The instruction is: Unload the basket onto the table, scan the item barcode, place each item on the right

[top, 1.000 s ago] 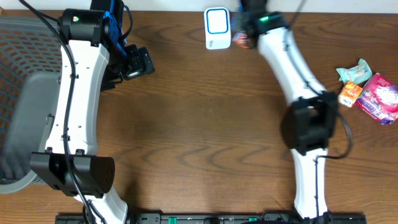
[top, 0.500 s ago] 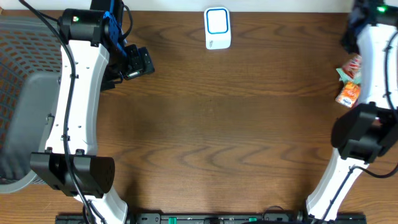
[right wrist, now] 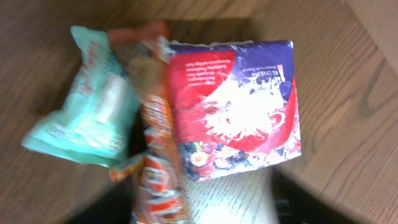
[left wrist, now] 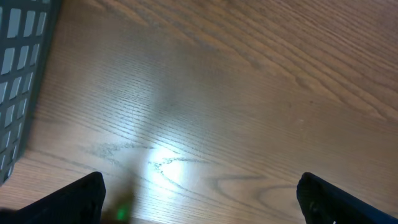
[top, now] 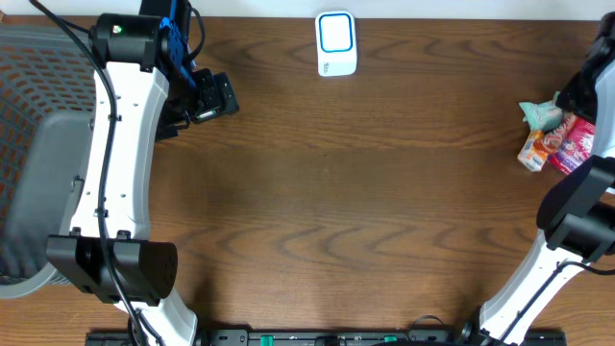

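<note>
The white scanner with a blue-rimmed window stands at the table's far edge. My right gripper is far from it at the right edge, jaws open above a small pile. The pile holds a teal packet, a small orange packet, an orange-red packet and a red and purple packet. The orange-red packet is blurred and runs down beside my left finger, touching the other three. From above these items lie just left of the right arm. No barcode shows. My left gripper is open over bare wood.
A grey mesh basket fills the left side, its wall showing in the left wrist view. The table's right edge runs just past the pile. The left arm stretches along the basket.
The right arm swung from the scanner to the right edge carrying the orange-red packet. Its jaws were shut and now stand open over the pile. The left arm has not moved.
</note>
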`<state>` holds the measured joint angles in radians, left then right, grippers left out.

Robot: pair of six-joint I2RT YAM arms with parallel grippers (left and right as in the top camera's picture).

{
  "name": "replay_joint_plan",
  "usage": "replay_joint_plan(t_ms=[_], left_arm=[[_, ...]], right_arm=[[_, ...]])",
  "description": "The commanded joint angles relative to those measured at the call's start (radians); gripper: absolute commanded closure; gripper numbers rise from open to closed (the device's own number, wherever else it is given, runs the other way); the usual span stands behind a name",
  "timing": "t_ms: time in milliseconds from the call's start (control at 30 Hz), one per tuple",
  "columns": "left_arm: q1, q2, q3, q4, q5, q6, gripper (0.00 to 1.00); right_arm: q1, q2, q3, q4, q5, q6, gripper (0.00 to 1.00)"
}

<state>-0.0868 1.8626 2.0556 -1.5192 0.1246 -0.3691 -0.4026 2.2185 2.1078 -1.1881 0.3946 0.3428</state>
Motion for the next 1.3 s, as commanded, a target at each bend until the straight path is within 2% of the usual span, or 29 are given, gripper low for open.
replay_joint_plan(t_ms=[0, 100, 133, 233, 400, 633, 833, 1067, 1267], left_arm=[[0.003, 0.009, 0.002, -0.005, -0.006, -0.002, 0.02], [0.003, 0.009, 0.002, -0.005, -0.006, -0.002, 0.02], [0.003, 0.009, 0.002, -0.005, -0.006, -0.002, 0.02], [0.003, 0.009, 0.002, -0.005, -0.006, -0.002, 0.02], [0.003, 0.009, 0.002, -0.005, -0.006, -0.002, 0.02], [0.003, 0.009, 0.002, -0.005, -0.006, -0.002, 0.02], [0.003, 0.009, 0.002, -0.005, -0.006, -0.002, 0.02], [0.003, 0.009, 0.002, -0.005, -0.006, -0.002, 0.02], [0.003, 0.009, 0.002, -0.005, -0.006, -0.002, 0.02]], right_arm=[[-0.003, -0.002, 0.000, -0.032, -0.019, -0.004, 0.15], [-0.003, -0.026, 0.009, -0.071, -0.020, -0.007, 0.02], [-0.002, -0.042, 0.013, -0.086, -0.020, -0.007, 0.01], [0.004, -0.112, 0.014, -0.106, -0.034, 0.019, 0.01], [0.004, -0.300, 0.014, -0.177, -0.230, 0.079, 0.01], [0.047, -0.571, -0.027, -0.316, -0.313, 0.117, 0.01], [0.215, -0.830, -0.256, -0.310, -0.338, 0.096, 0.01], [0.429, -1.113, -0.675, -0.232, -0.333, 0.094, 0.01], [0.470, -1.220, -0.885, -0.259, -0.416, 0.098, 0.01]])
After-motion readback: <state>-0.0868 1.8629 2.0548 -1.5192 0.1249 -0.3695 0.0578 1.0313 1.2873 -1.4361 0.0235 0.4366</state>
